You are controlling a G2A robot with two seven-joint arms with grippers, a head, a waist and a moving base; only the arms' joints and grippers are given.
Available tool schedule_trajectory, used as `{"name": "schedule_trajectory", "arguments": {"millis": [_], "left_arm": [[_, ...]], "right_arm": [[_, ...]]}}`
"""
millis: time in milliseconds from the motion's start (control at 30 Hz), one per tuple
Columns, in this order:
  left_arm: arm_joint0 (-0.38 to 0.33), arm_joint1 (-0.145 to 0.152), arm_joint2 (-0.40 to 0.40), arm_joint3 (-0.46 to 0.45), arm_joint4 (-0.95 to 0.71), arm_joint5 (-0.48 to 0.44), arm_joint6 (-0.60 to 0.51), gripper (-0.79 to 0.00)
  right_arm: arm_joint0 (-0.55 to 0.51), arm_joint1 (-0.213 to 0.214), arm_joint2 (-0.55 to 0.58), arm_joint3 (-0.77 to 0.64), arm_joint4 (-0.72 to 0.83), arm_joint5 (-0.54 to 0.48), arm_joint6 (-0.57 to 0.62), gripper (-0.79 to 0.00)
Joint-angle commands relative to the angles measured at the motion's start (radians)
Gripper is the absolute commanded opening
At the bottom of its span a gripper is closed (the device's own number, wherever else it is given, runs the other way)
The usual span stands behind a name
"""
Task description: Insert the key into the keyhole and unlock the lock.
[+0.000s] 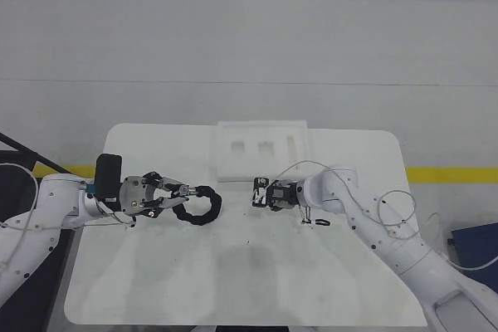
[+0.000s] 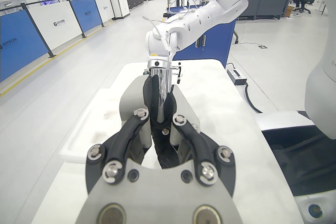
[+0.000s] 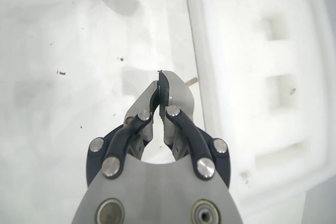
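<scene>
The left gripper (image 1: 181, 193) is clamping the black looped cable lock (image 1: 201, 209) above the white table (image 1: 232, 274) while the right gripper (image 3: 158, 84), nearby and shut on nothing, is needing a key to square with the lock's chrome cylinder (image 2: 162, 91).

White table (image 1: 232, 274), foam tray (image 1: 261, 127) atop

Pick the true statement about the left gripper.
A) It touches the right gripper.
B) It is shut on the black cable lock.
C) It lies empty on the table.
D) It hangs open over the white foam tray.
B: the left gripper has its fingers closed around the black cable lock.
</scene>
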Motion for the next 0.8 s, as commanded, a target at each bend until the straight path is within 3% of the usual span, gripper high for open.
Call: {"name": "schedule_trajectory", "arguments": {"millis": [0,300,767], "left_arm": [[0.0,0.0,0.0,0.0,0.0,0.0,0.0,-0.785],[0.0,0.0,0.0,0.0,0.0,0.0,0.0,-0.785],[0.0,0.0,0.0,0.0,0.0,0.0,0.0,-0.785]], "right_arm": [[-0.007,0.004,0.002,-0.019,-0.045,-0.009,-0.024,-0.465],[-0.004,-0.005,-0.03,0.008,-0.176,-0.017,-0.091,-0.443],[0.047,-0.051,-0.063,0.119,-0.19,-0.004,-0.115,-0.446]]}}
